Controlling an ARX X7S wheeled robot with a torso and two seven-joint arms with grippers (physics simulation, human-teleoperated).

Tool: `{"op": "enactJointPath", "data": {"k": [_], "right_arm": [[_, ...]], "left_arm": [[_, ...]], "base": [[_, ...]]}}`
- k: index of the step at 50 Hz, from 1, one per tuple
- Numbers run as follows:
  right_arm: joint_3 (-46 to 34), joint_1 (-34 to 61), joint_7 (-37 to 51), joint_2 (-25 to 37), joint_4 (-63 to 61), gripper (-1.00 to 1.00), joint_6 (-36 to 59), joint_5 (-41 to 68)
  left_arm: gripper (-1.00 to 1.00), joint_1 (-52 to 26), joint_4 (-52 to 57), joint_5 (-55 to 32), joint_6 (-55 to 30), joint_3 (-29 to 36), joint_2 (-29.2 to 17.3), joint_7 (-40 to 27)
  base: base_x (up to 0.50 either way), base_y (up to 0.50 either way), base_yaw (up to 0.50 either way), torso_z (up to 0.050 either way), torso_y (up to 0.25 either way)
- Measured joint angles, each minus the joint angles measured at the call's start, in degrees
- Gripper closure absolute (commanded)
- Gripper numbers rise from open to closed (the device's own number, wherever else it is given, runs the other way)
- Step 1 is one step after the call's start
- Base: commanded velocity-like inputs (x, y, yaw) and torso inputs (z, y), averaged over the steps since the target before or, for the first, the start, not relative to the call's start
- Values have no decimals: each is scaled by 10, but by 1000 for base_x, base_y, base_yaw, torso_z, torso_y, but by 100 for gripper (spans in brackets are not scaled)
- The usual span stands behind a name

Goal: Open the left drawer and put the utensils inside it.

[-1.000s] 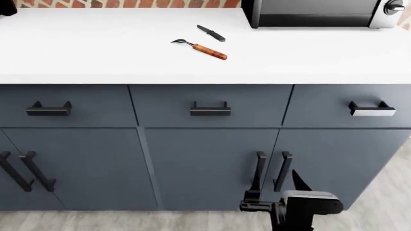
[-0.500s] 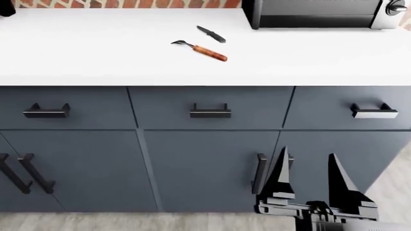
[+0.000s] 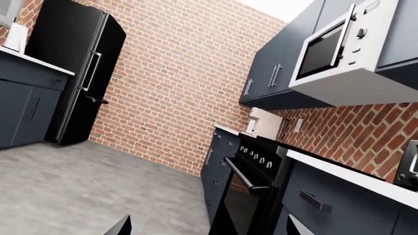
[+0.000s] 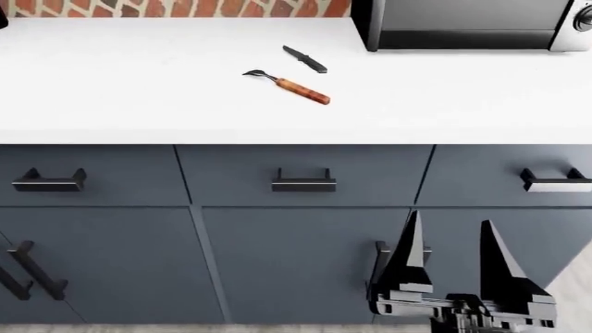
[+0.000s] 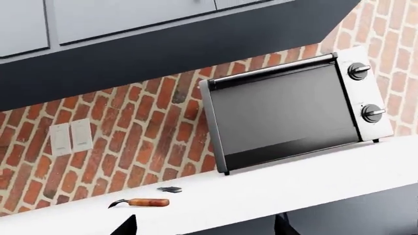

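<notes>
head view: white counter (image 4: 111,90) over a row of three slate-blue drawers, cabinet doors w/ vertical handles below. left drawer (image 4: 88,175) is shut, its bar handle (image 4: 48,183) at the frame's left side. fork (image 4: 288,85) w/ orange-brown handle and dark knife (image 4: 304,60) lie on the counter above the middle drawer (image 4: 303,175), just beside each other, not touching; toaster oven (image 4: 472,24) sits at the counter's back right. right gripper (image 4: 447,267) stands low at right in front of the cabinet doors, fingers pointing up, jaws spread wide, nothing between them; utensils are well apart from it, up and to its left, and the left drawer lies far to its left. right wrist view adds what the head view lacks: the oven's glass door and two knobs, brick wall, a wall switch plate (image 5: 71,138), upper cabinets, fork (image 5: 140,202) and knife (image 5: 170,189) seen edge-on on the counter. left wrist view shows only the room: black fridge (image 3: 78,78), range (image 3: 251,188), microwave (image 3: 339,44), grey floor. left gripper: only dark tips at the frame edge there; cannot tell its opening.
</notes>
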Motion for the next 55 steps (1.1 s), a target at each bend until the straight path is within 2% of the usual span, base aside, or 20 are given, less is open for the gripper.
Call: {"op": "enactJointPath", "data": {"k": [6, 14, 26, 55], "right_arm": [[-24, 2, -16, 12, -5, -100, -22, -56], [-73, 23, -62, 37, -13, -100, -55, -215], [-132, 76, -157, 44, -34, -100, -30, -396], [-199, 182, -267, 7, 30, -100, 49, -668]], "left_arm": [[-100, 0, -2, -2, 3, 2, -2, -2], [-100, -1, -6, -7, 7, 6, -5, -2], [-100, -2, -7, -9, 11, 9, -8, -3], [-100, 0, -5, -1, 7, 13, -11, -11]], "base": [[0, 0, 0, 0, 0], [0, 0, 0, 0, 0], [0, 0, 0, 0, 0], [0, 0, 0, 0, 0]]}}
